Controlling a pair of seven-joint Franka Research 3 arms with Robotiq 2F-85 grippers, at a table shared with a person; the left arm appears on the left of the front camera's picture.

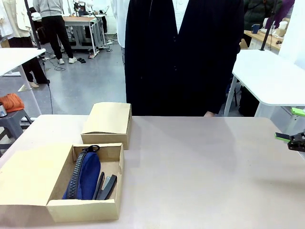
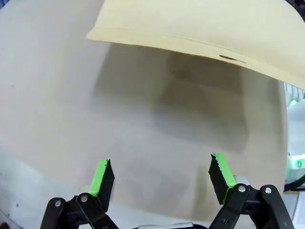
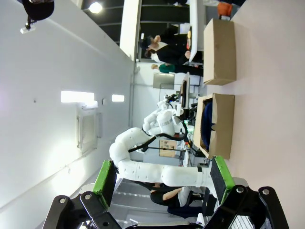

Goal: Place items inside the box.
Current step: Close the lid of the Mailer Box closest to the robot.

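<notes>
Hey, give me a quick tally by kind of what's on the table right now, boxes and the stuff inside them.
Cardboard boxes: 2, an open box and a closed box
Zip pouches: 1, a navy blue pouch in the open box
Black staplers: 2, side by side beside the pouch
Total: 5

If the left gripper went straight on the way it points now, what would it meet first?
Probably the bare table. The left gripper is open, pointing down at the tabletop with nothing between its fingers. The cardboard flap lies farther ahead, likely beyond that line, though depth is hard to judge.
</notes>
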